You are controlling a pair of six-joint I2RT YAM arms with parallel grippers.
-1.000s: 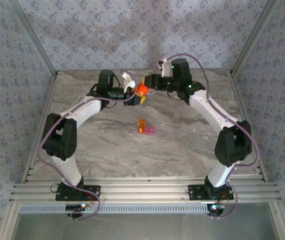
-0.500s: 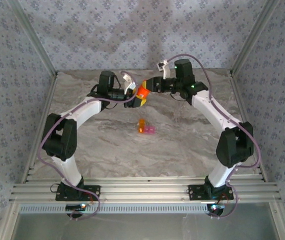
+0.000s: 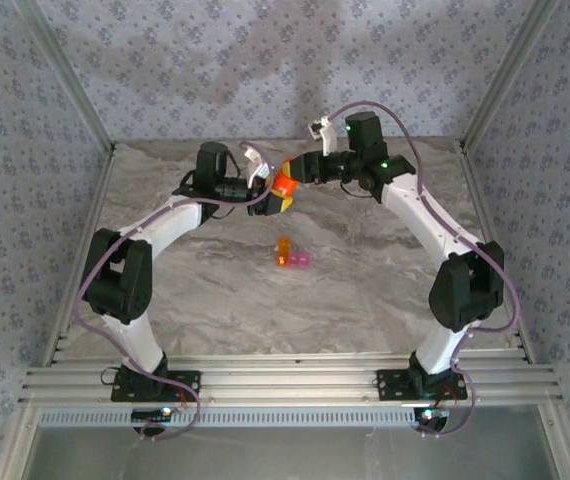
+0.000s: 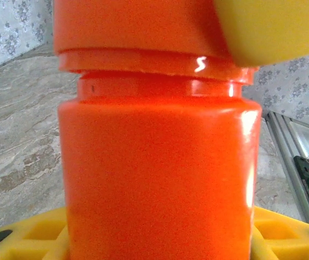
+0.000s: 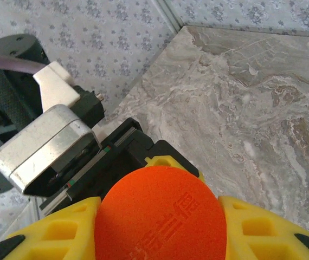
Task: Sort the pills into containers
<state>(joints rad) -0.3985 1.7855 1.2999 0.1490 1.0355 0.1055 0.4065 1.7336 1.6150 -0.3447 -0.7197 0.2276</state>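
An orange-red bottle (image 3: 283, 186) hangs above the back middle of the table, held from both sides. My left gripper (image 3: 277, 196) is shut on its body (image 4: 160, 162), with yellow fingers (image 4: 30, 238) showing low at each side. Coming from the right, my right gripper (image 3: 292, 172) is shut on the bottle's cap (image 5: 160, 216), its yellow fingers (image 5: 51, 233) flanking the embossed lid. The containers (image 3: 292, 256), a tiny orange compartment joined to a pink one, lie on the table nearer me, apart from both grippers. The pills are hidden.
The marble tabletop (image 3: 205, 290) is boxed in by patterned walls on three sides and an aluminium rail (image 3: 285, 380) along the near edge. In the right wrist view the left arm's camera block (image 5: 46, 146) sits close behind the cap.
The right wrist has turned and its forearm has shifted a little while staying on the cap. The bottle and the left arm have barely moved.
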